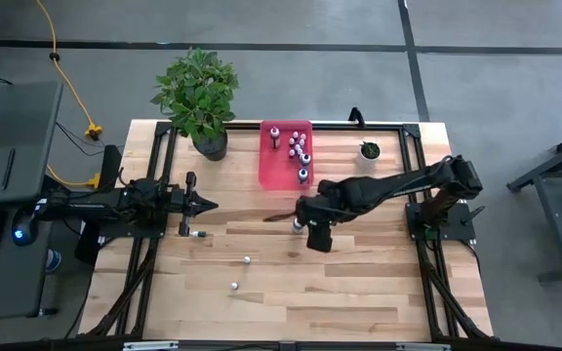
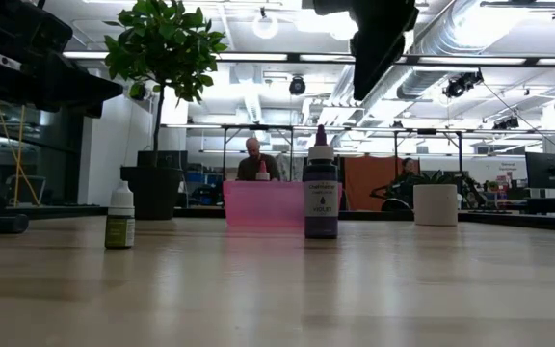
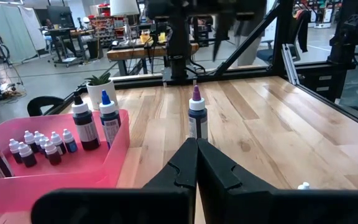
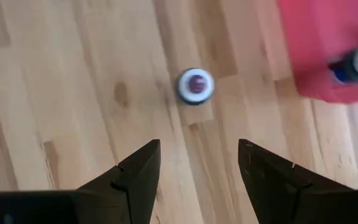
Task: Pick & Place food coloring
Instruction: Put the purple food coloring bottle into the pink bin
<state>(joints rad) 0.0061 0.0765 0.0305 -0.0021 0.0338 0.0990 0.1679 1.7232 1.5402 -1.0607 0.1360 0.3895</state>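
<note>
Your right gripper point(image 4: 197, 168) hangs part open and empty above the purple-capped food coloring bottle point(image 4: 195, 86) at frame centre; your left gripper point(image 3: 196, 163) is clenched, empty.

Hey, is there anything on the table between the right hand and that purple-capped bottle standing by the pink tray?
Nothing: the right wrist view shows only bare wood between the open right hand and the purple-capped bottle, which stands upright beside the pink tray.

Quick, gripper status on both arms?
Left gripper: shut, holding nothing.
Right gripper: open, empty, above the purple-capped bottle standing beside the pink tray.
</note>
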